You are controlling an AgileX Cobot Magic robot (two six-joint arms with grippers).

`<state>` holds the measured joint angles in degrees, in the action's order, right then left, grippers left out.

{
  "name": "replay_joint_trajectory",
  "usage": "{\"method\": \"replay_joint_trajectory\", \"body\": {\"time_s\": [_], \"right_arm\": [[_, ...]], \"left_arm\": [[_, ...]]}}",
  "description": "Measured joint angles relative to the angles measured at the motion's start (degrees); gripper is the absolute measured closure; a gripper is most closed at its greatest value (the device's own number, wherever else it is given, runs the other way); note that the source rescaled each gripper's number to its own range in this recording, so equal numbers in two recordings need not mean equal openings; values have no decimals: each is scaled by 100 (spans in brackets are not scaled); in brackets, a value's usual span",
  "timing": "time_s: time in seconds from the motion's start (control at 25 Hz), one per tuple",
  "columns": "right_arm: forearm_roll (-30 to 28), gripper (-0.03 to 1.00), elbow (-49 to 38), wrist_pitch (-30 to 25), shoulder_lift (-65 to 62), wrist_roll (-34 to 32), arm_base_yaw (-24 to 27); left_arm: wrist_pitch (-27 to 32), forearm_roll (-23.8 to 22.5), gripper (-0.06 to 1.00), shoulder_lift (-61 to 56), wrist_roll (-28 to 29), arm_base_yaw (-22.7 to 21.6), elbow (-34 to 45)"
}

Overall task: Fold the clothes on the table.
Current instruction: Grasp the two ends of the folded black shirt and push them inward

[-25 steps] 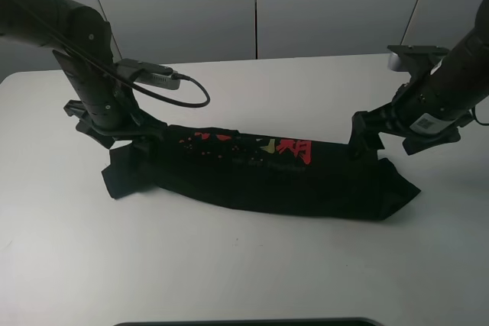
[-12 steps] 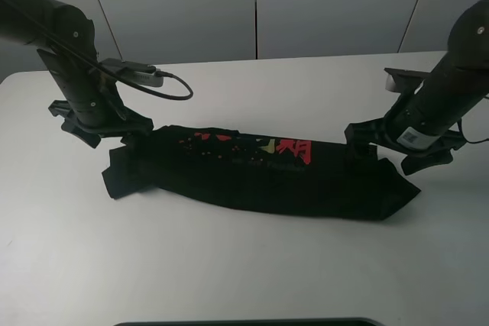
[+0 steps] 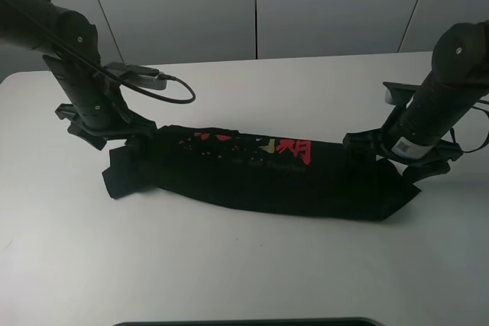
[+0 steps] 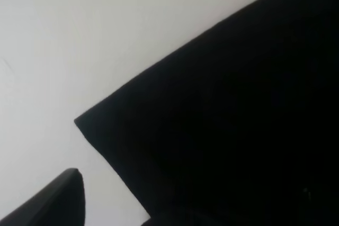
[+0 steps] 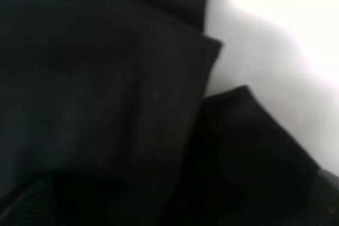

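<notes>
A black garment [image 3: 260, 177] with a red print [image 3: 290, 149] lies folded into a long strip across the white table [image 3: 229, 265]. My left gripper [image 3: 126, 137] hovers at its left end, by the sleeve. In the left wrist view one fingertip [image 4: 53, 202] stands over bare table beside a corner of the cloth [image 4: 238, 104], so the jaws look open and empty. My right gripper [image 3: 374, 149] is low over the right end. The right wrist view shows layered cloth edges [image 5: 106, 78] between dark fingers [image 5: 24, 199], with nothing pinched.
A black cable [image 3: 172, 89] loops off the left arm over the table behind the garment. A dark object [image 3: 244, 321] sits at the table's front edge. Grey wall panels stand behind.
Both grippers stayed open near the garment's ends, and the left drew outward. The left has since edged back toward the sleeve, and the right has sunk lower over the right end. The garment has not moved.
</notes>
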<state>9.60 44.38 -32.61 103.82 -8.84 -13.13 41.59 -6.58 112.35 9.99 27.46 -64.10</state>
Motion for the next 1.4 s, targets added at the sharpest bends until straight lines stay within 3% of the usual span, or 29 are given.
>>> {"method": "replay_joint_trajectory", "body": {"time_s": [0.56, 0.92, 1.0, 1.2, 1.4], "right_arm": [[-119, -3, 63, 29, 315, -226, 0], [136, -3, 114, -59, 387, 52, 10], [170, 4, 114, -59, 395, 78, 10], [725, 38, 114, 2, 422, 376, 10], [1785, 41, 114, 27, 463, 1101, 10]], "left_arm": [[-97, 13, -3, 68, -107, 0, 0], [-180, 13, -3, 68, -107, 0, 0], [-192, 13, -3, 68, -107, 0, 0], [-192, 13, -3, 68, -107, 0, 0], [-213, 13, -3, 68, -107, 0, 0]]}}
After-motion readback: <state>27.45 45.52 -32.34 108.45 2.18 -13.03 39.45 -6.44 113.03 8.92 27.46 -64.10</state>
